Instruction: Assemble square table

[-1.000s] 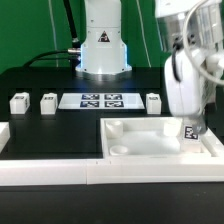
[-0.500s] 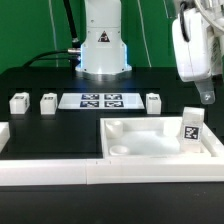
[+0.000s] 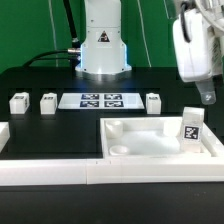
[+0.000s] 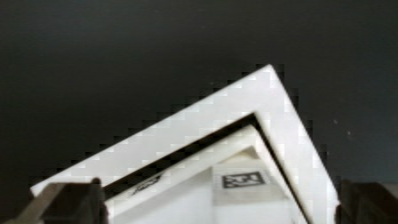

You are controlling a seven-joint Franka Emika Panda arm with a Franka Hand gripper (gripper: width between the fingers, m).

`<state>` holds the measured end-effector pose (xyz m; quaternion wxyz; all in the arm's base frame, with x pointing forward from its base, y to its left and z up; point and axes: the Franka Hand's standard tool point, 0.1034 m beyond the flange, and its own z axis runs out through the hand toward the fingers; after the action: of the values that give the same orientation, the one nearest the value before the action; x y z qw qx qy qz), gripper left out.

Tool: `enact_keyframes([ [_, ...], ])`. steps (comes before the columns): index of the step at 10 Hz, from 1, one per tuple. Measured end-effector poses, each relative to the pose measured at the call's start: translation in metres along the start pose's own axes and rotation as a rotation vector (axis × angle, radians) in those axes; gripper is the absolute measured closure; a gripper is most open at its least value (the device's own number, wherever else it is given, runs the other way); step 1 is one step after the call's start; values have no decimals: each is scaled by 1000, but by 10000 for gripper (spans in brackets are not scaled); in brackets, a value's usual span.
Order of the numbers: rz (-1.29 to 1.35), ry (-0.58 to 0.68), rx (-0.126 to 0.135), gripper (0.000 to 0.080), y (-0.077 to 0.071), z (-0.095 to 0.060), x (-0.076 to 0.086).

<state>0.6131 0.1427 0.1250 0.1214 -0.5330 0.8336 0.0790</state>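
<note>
The square top lay rim-up on the worktop, with one leg block standing upright inside its corner. The gripper hung above, spread wide, holding nothing.

I see one small white leg block standing inside the large white plastic tabletop, at the exterior view's right; behind, three more leg blocks flank the flat white marker board.

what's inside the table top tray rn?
One leg block stands upright inside the table top, near the rim on the exterior view's right, tag toward the camera. Otherwise only two round posts and a round recess show. The near rim hides the floor just behind it.
</note>
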Motion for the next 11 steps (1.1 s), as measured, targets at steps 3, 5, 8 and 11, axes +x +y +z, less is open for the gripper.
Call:
enact_keyframes([
  [3,-177,-3,-16,150,35,-14,-9],
  [5,-337,2,-30,150,36,-13,-7],
  [8,-558,0,-31,150,36,-12,-7],
  [11,-899,8,-68,150,59,-6,24],
])
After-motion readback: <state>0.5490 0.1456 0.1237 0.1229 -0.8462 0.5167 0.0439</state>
